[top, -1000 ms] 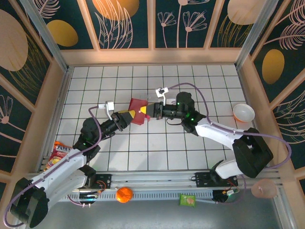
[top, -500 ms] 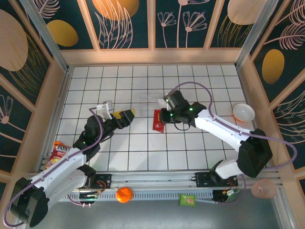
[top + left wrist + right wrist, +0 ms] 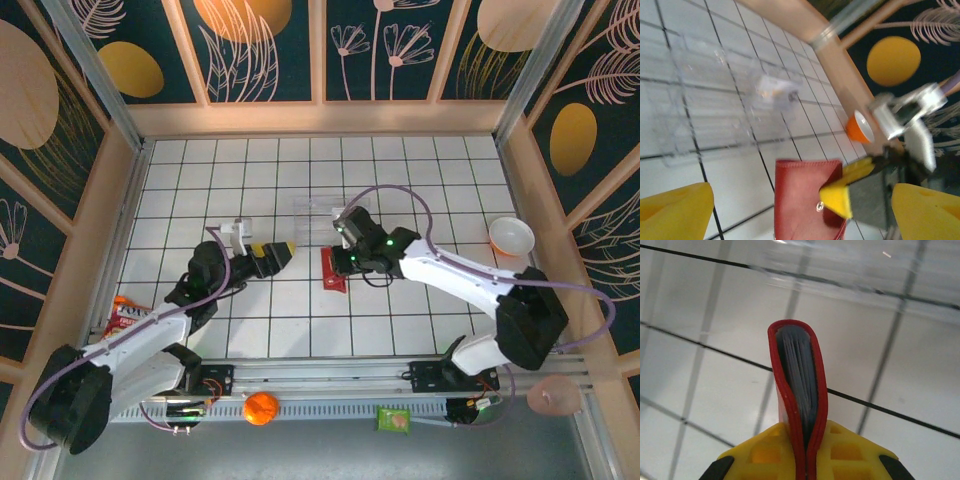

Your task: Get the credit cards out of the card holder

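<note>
Left gripper [image 3: 801, 214] spread wide before the card holder [image 3: 802, 192]
Its yellow fingers [image 3: 675, 210] frame the red card holder, pinched at its edge by the right gripper [image 3: 839, 197]; a clear tray [image 3: 705, 100] and an orange bowl [image 3: 859, 129] lie beyond.

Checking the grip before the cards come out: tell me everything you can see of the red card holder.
The card holder is a small flat red wallet, leather-like, folded nearly shut, grey-blue leaves showing edge-on inside the fold. A small metal snap sits on one face. The right gripper is shut on its open edge, yellow fingers pinching both sides. It stands over the middle of the white tiled table, the open left gripper apart from it.
</note>
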